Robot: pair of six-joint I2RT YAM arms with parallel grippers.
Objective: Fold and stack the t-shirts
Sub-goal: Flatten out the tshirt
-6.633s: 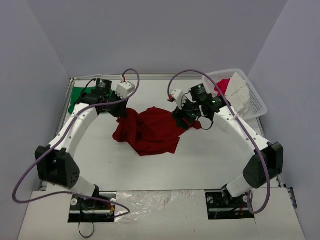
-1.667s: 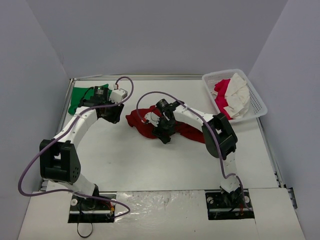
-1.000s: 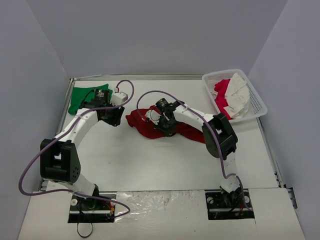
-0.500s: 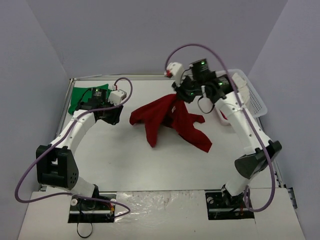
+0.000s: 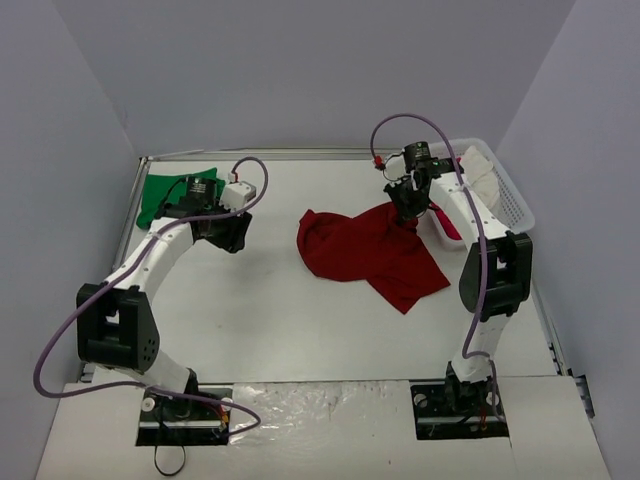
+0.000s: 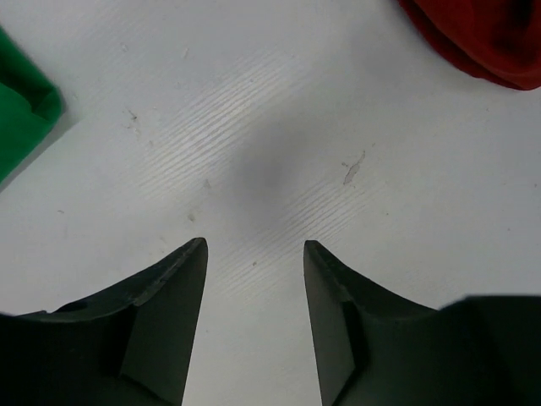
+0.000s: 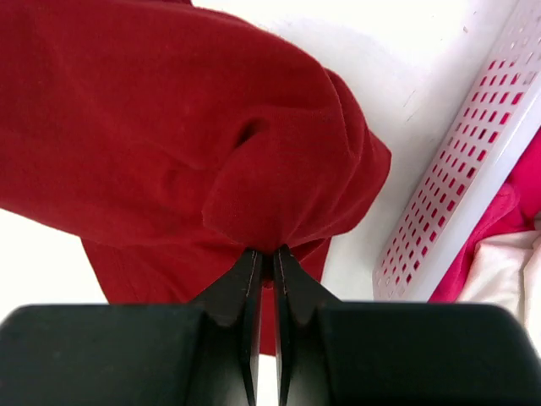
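Observation:
The dark red t-shirt [image 5: 365, 250] lies crumpled across the middle right of the table, and its upper right corner is pinched and lifted by my right gripper [image 5: 410, 205]. In the right wrist view the jaws are shut on a fold of the red t-shirt [image 7: 211, 152] at the right gripper [image 7: 265, 252]. The green t-shirt [image 5: 160, 192] lies at the far left corner; its edge [image 6: 21, 114] shows in the left wrist view. My left gripper [image 5: 232, 238] hovers over bare table right of the green t-shirt, its jaws open and empty [image 6: 254, 245].
A white slotted basket [image 5: 505, 200] at the far right holds pink and cream cloth; its wall [image 7: 456, 194] is close beside the right gripper. The raised table edge [image 5: 135, 215] runs along the left.
My right gripper has carried the red t-shirt rightward and down toward the basket, so the cloth now lies further right. The left gripper has opened wider, staying in place.

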